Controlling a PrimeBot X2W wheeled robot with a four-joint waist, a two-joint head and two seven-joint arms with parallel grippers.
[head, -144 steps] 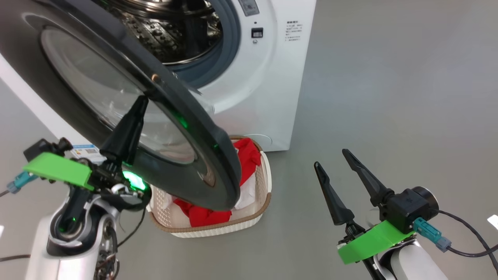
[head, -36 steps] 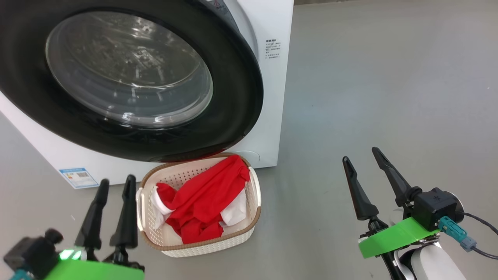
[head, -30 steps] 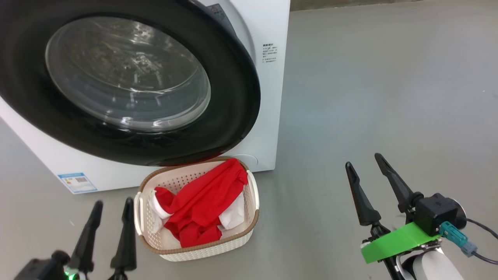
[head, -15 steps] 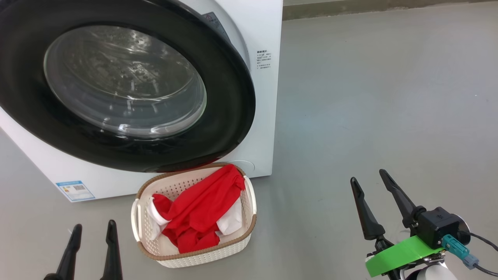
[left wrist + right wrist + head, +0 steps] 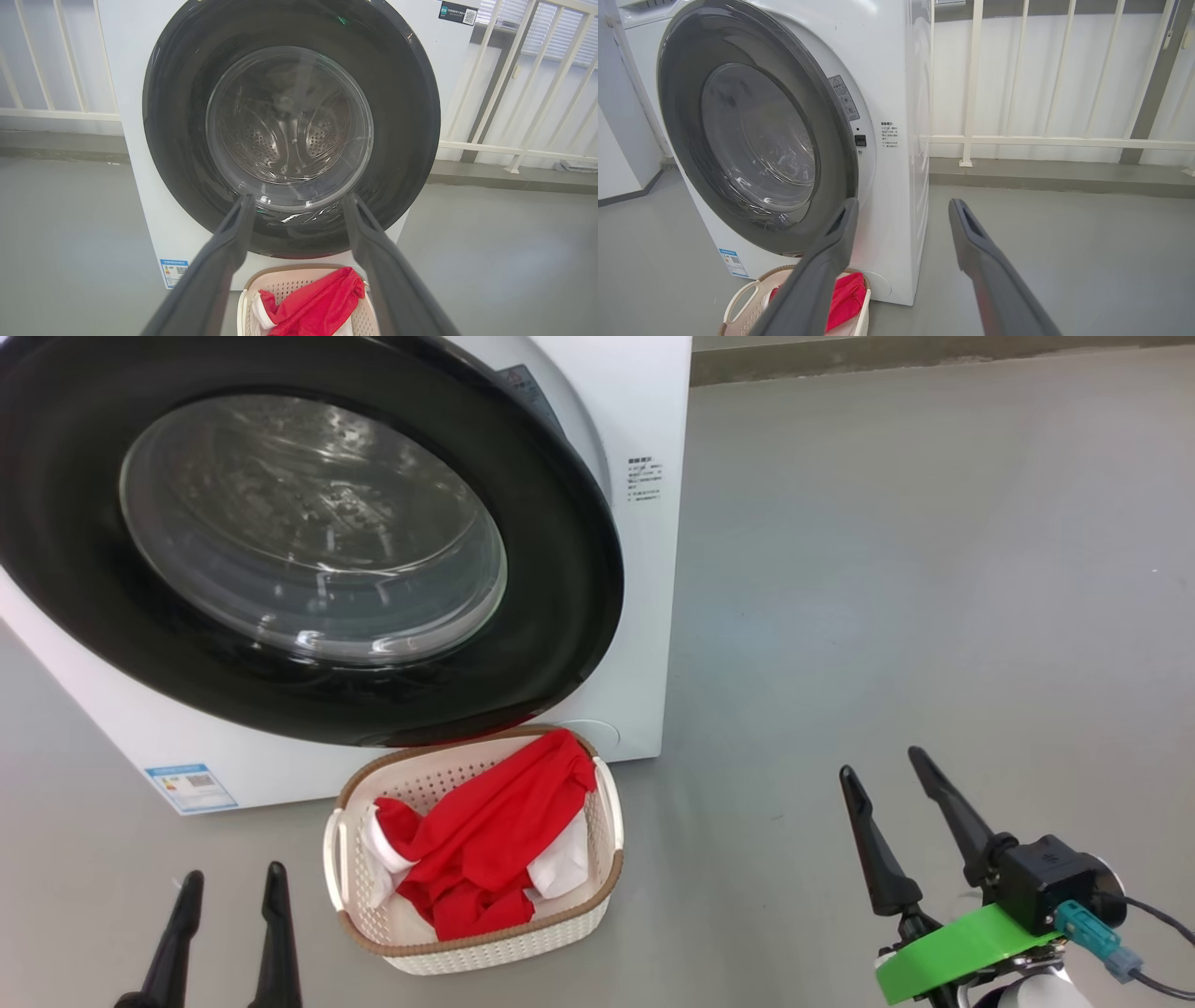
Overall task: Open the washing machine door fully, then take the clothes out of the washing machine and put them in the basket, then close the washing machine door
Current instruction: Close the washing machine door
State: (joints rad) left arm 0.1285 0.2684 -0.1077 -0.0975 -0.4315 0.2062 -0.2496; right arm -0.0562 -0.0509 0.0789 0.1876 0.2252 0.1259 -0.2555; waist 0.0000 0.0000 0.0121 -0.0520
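Swung nearly shut since earlier, the washing machine door faces the left gripper and right gripper, both spread wide and empty. Still unlatched, it might rebound over the basket between them.

Washer stands far left on the floor, with the door slightly ajar. Basket sits on the floor just before the washer, under the door's lower edge; the clothes lie in it. Label is low on the washer front, left of the basket. Left gripper is near, just left of the basket; right gripper is near, well to its right. Railing runs behind the washer.
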